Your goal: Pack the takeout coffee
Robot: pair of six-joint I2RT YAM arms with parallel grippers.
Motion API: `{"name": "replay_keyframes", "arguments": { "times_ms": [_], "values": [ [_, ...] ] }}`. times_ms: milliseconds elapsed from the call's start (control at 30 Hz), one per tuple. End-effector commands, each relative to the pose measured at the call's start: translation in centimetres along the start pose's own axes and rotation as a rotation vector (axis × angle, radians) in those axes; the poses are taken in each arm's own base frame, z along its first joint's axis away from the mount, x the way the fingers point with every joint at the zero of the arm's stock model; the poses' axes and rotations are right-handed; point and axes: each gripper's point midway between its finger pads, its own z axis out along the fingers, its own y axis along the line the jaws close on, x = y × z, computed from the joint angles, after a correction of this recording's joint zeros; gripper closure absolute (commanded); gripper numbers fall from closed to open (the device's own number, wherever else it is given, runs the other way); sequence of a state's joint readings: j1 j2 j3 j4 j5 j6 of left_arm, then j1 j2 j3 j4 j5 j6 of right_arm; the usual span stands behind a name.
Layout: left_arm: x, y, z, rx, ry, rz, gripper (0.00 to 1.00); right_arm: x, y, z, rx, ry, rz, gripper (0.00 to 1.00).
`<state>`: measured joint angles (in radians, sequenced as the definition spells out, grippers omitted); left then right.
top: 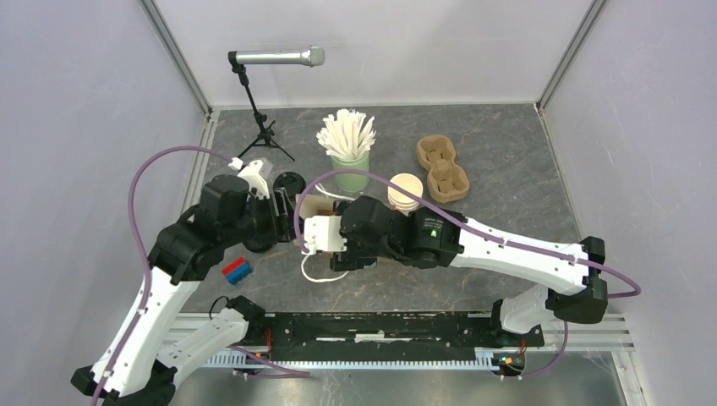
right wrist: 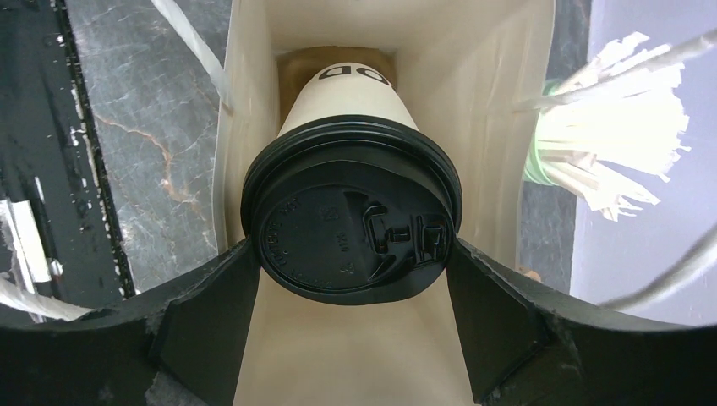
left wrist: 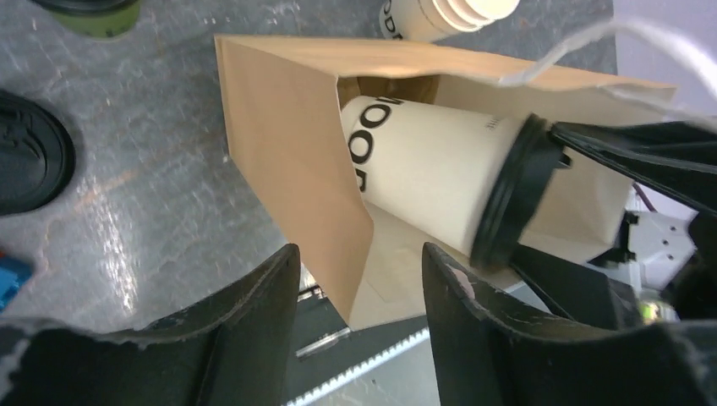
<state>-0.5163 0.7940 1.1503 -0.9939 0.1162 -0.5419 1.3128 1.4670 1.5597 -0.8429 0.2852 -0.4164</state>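
Note:
A brown paper bag (left wrist: 287, 144) stands upright with its mouth open; it also shows in the top view (top: 315, 205). The white coffee cup with dark print (left wrist: 431, 173) and a black lid (right wrist: 351, 224) is partly inside the bag, bottom first. My right gripper (right wrist: 351, 254) is shut on the cup's lid rim. My left gripper (left wrist: 359, 254) is open, and its fingers straddle the bag's near corner without touching it. The olive-green cup (left wrist: 93, 13) with a black lid (top: 290, 183) stands on the table beyond the bag.
A mint-green cup of white sticks (top: 348, 148), a stack of lidless cream cups (top: 405, 191) and a cardboard cup carrier (top: 441, 165) stand behind the bag. A microphone stand (top: 264, 127) is at the back left. A red and blue block (top: 238, 269) and a round black lid-like disc (left wrist: 25, 152) lie to the left.

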Motion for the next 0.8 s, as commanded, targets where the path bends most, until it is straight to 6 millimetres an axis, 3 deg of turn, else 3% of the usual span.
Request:
{"name": "replay_keyframes", "arguments": {
  "times_ms": [0, 167, 333, 500, 767],
  "values": [
    [2.2, -0.5, -3.6, -0.022, 0.137, -0.076, 0.38, -1.6, 1.1, -1.2, -0.031, -0.077, -0.003, 0.17],
    [3.7, 0.9, -4.2, -0.104, 0.235, -0.055, 0.38, -1.2, 2.6, -1.3, -0.061, -0.076, -0.021, 0.17],
    [4.2, -0.1, -3.1, -0.032, 0.253, -0.074, 0.40, -0.6, 3.5, -1.1, -0.076, -0.069, -0.037, 0.18],
    [3.4, -1.7, -2.4, 0.062, 0.227, -0.052, 0.39, -0.3, 4.4, -0.8, -0.081, -0.059, -0.042, 0.18],
    [5.0, -1.0, -2.2, 0.065, 0.256, -0.056, 0.57, 0.2, 3.0, -0.7, 0.009, -0.039, -0.026, 0.19]
  ]
}}
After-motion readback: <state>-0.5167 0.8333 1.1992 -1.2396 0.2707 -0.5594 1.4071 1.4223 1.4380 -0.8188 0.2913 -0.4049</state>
